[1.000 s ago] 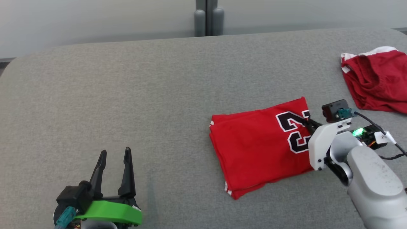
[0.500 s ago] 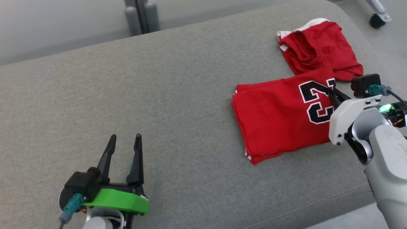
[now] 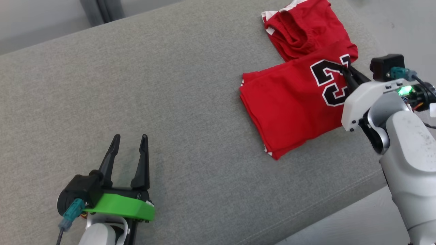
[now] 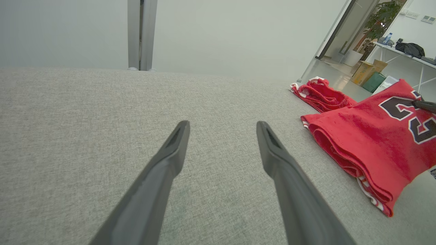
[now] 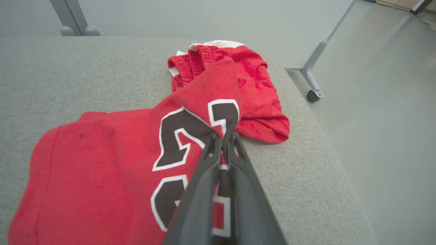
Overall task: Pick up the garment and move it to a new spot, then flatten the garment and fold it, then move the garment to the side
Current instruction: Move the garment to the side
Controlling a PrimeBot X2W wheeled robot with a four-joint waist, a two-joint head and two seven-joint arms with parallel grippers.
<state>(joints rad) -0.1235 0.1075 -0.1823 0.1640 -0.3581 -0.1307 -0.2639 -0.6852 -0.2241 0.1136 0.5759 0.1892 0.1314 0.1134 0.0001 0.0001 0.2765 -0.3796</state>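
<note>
Pinching soft, folded red jersey (image 3: 293, 102)

The right claw (image 3: 346, 70), clamped on the folded red jersey with the black number (image 3: 289, 109), has dragged it across the grey fabric tabletop (image 3: 170, 102). The jersey's lifted corner now overlaps the crumpled red garment with white trim (image 3: 303, 30), which was well apart from it before.

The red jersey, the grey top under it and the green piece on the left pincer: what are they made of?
Red jersey: soft knit cloth, likely polyester, matte; it drapes and folds in layers.
Grey top: woven upholstery-like fabric, matte, with a fine flecked weave.
Green piece on the left pincer: hard plastic by its look, smooth with a slight sheen.
</note>
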